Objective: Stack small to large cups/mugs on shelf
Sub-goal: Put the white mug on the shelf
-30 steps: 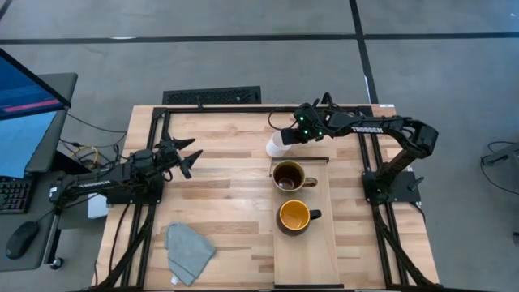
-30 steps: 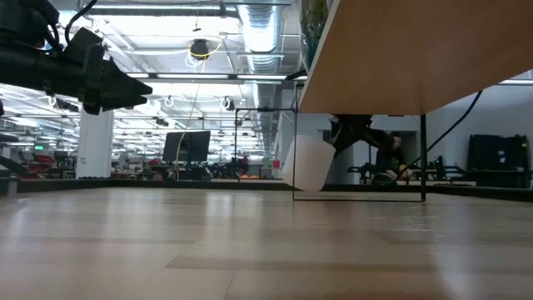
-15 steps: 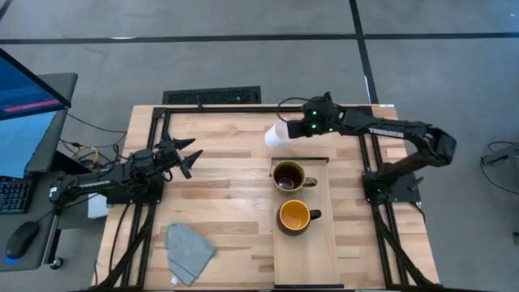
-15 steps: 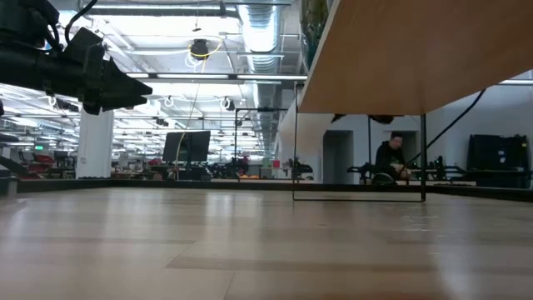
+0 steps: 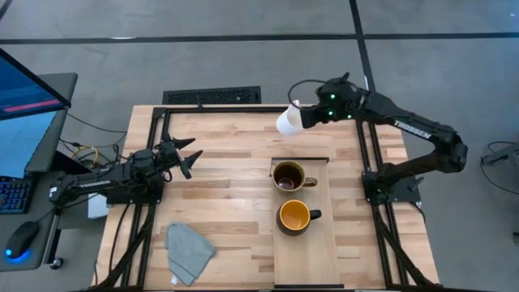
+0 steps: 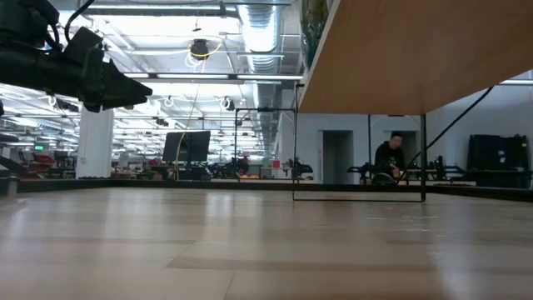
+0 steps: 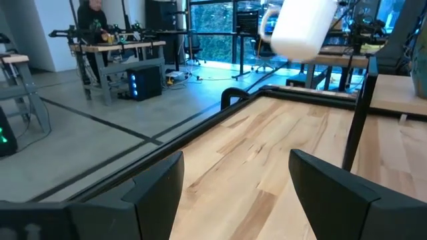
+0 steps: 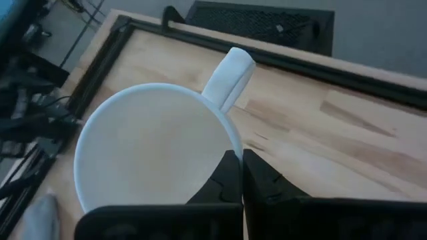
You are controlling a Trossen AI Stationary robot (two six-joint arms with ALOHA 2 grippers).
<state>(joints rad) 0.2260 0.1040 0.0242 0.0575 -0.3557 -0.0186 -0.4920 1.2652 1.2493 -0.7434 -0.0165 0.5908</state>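
Observation:
My right gripper [image 5: 303, 118] is shut on the small white mug [image 5: 287, 121], held in the air over the table's far edge; the mug also shows in the left wrist view [image 7: 300, 27]. The dark brown mug [image 5: 288, 177] and the mug that is yellow inside [image 5: 294, 216] stand upright on the pale wooden shelf board [image 5: 306, 259]. My left gripper [image 5: 190, 156] is open and empty above the table's left side. My right gripper [image 8: 241, 167] pinches the white mug's rim [image 8: 227, 143] beside the handle [image 8: 229, 75], one finger inside the mug and one outside. The fingers slant down from the table's right side. The mug is lifted clear and lies tilted, its mouth toward the gripper.
A grey-blue cloth [image 5: 189, 250] lies near the table's front left. Black frame rails [image 5: 212, 108] run along the table's far edge and sides. In the low view the shelf board [image 6: 400, 50] shows as a raised slab on thin black legs [image 6: 295, 142].
My right gripper has risen with the white mug and gone toward the table's far right. The mug, tilted just above the table a second ago, is now lifted well clear and has left the low view.

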